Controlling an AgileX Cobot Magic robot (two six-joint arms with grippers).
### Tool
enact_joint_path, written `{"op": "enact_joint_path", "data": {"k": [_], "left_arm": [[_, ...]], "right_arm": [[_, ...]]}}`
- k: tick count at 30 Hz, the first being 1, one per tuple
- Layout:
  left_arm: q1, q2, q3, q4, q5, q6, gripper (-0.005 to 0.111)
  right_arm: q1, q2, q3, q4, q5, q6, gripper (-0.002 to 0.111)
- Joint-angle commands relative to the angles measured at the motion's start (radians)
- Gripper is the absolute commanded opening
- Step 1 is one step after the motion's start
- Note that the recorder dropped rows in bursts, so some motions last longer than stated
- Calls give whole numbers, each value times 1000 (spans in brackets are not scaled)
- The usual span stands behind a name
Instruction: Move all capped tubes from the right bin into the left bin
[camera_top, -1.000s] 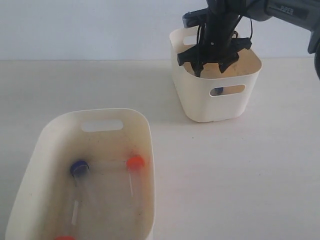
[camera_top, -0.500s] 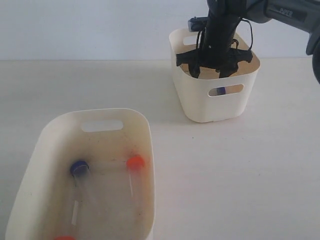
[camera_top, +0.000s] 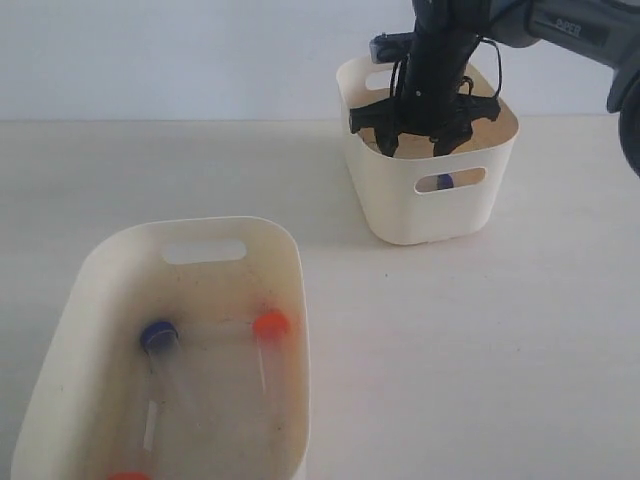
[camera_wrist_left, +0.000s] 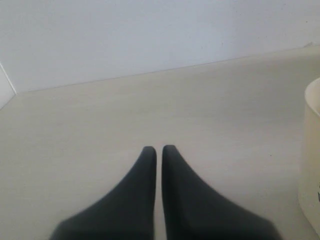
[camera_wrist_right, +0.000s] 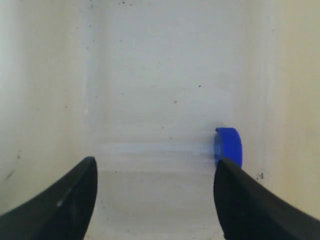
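My right gripper (camera_wrist_right: 155, 167) is lowered into the right bin (camera_top: 400, 205) and stands open. On that bin's floor lies a clear tube (camera_wrist_right: 150, 149) with a blue cap (camera_wrist_right: 229, 146), just beyond the fingertips; the cap (camera_top: 444, 181) also shows through the bin's handle slot. The left bin (camera_top: 290, 300) at the front left holds a blue-capped tube (camera_top: 158, 336), an orange-capped tube (camera_top: 269, 324) and a third orange cap (camera_top: 128, 476) at the frame's edge. My left gripper (camera_wrist_left: 159, 149) is shut, with nothing in it, over bare table.
The pale table (camera_top: 450, 350) stretches between the two bins. A white wall (camera_top: 150, 60) backs the table. In the left wrist view a cream bin's rim (camera_wrist_left: 311, 150) shows at one side.
The right arm has sunk a little deeper into the right bin, its gripper still open. The tubes in the left bin have not moved.
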Motion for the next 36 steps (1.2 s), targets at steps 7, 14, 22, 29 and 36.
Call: {"op": "enact_joint_path", "data": {"k": [7,14,22,29,36], "left_arm": [[1,-2,-4,-1,-15,-12,4],[1,-2,-4,-1,-15,-12,4],[1,-2,-4,-1,-15,-12,4],[1,-2,-4,-1,-15,-12,4],[1,-2,-4,-1,-15,-12,4]], "right_arm": [[-129,-43,-68,87,60,-129,63],[-147,-58,-68,117,60,-154,46],[-150,-142,-70,180,59,-154,53],[-194,-225,-70,88,33,-156,53],[-216,-222,3,333,50,-475,53]]}}
